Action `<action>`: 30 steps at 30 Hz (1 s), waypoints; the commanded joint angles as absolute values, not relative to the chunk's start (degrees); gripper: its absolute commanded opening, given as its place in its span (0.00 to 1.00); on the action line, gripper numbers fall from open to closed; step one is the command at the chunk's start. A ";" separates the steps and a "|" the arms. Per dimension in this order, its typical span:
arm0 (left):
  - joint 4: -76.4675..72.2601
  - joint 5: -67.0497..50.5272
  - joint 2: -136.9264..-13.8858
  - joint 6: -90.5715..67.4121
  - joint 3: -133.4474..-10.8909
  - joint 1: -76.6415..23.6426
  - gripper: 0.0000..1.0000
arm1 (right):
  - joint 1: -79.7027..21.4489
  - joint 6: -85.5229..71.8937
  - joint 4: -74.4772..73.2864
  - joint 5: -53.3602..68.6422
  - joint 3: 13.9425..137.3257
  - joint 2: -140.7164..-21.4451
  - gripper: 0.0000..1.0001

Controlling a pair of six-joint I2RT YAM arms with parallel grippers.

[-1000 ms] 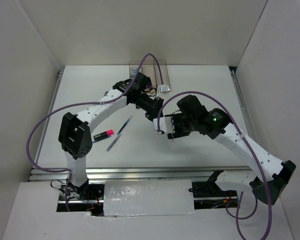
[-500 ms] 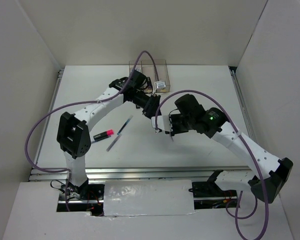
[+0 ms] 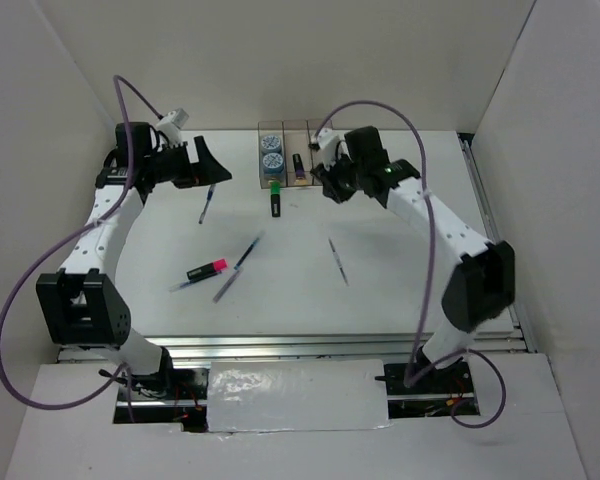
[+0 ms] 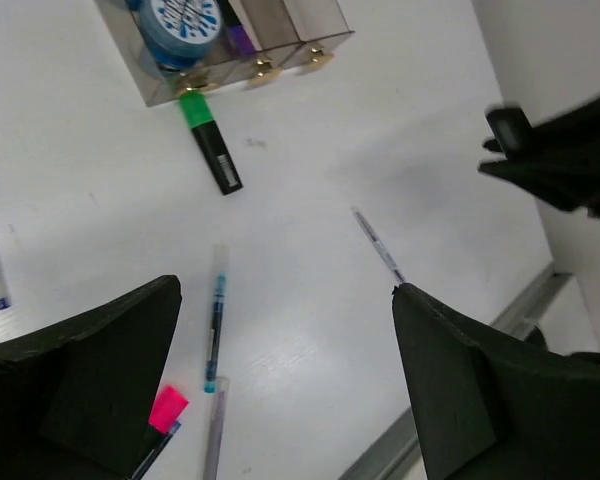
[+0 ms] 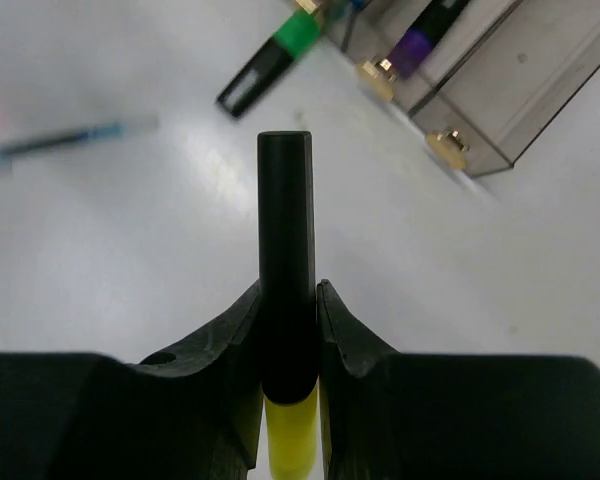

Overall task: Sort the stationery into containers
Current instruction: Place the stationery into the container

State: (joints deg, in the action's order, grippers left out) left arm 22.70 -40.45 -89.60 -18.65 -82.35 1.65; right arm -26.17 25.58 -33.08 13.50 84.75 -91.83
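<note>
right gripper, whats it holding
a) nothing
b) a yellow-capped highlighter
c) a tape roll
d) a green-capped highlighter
b: in the right wrist view the right gripper is shut on a black highlighter with a yellow cap, while the green-capped highlighter lies loose on the table.
</note>
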 commanded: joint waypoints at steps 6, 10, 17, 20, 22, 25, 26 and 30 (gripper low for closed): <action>21.18 -17.68 -81.31 -17.76 -75.25 2.72 0.99 | -23.29 -11.93 -22.07 7.48 110.37 -118.17 0.00; 23.28 -19.42 -78.75 -13.30 -71.90 6.93 0.99 | -24.16 -12.92 -19.70 6.68 122.57 -127.60 0.00; 27.86 -21.71 -75.86 -8.44 -66.37 10.81 0.99 | -24.17 -14.06 -7.21 3.96 125.32 -136.73 0.00; 27.60 -21.01 -74.36 -8.52 -65.04 11.16 0.99 | -24.35 -13.27 -3.36 0.80 127.27 -139.39 0.00; 26.63 -21.09 -73.57 -8.35 -63.73 11.16 0.99 | -24.00 -13.27 -0.63 1.75 127.00 -140.27 0.01; 25.93 -20.92 -73.56 -7.91 -62.41 11.07 0.99 | -23.91 -13.54 -0.96 3.60 129.63 -142.99 0.06; 25.75 -20.31 -73.65 -7.56 -61.79 11.07 0.99 | -23.91 -13.36 -0.97 3.43 129.90 -143.78 0.08; 24.88 -18.81 -73.83 -5.28 -60.47 10.90 0.99 | -23.64 -13.80 -1.23 3.87 131.92 -144.84 0.25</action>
State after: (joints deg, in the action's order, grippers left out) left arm 27.33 -19.46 -74.87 -7.75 -61.10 11.00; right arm -23.94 -13.06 -6.04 3.84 127.90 -144.64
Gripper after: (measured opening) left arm 0.993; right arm 0.288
